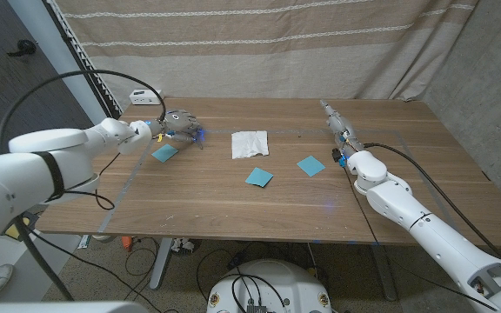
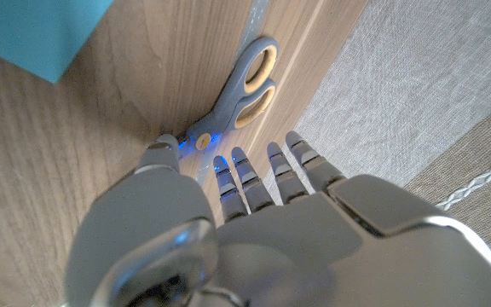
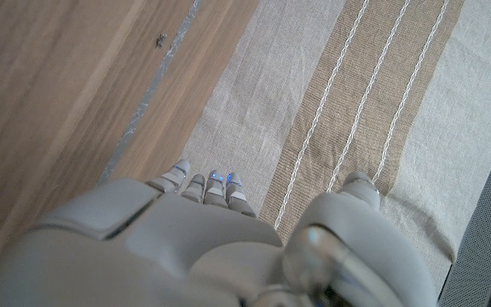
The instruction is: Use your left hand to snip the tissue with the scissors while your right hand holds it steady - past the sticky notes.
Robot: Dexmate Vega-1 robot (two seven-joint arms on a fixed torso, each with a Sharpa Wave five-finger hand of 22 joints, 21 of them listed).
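Note:
The scissors (image 2: 250,81), grey with tan-lined handles, lie on the wooden table (image 1: 233,204) near its far left edge. My left hand (image 1: 179,123) reaches over them, and its fingertips (image 2: 228,166) and thumb sit at the pivot, hiding the blades. Whether they touch, I cannot tell. The white tissue (image 1: 250,144) lies flat at the table's middle, apart from both hands. Blue sticky notes lie beside my left hand (image 1: 164,152), in front of the tissue (image 1: 258,177) and to its right (image 1: 310,165). My right hand (image 1: 337,122) stands at the far right, fingers straight, holding nothing.
A striped curtain (image 1: 320,43) hangs close behind the table's far edge. A small white device (image 1: 142,96) sits at the back left corner. The corner of a blue note (image 2: 32,34) lies near the scissors.

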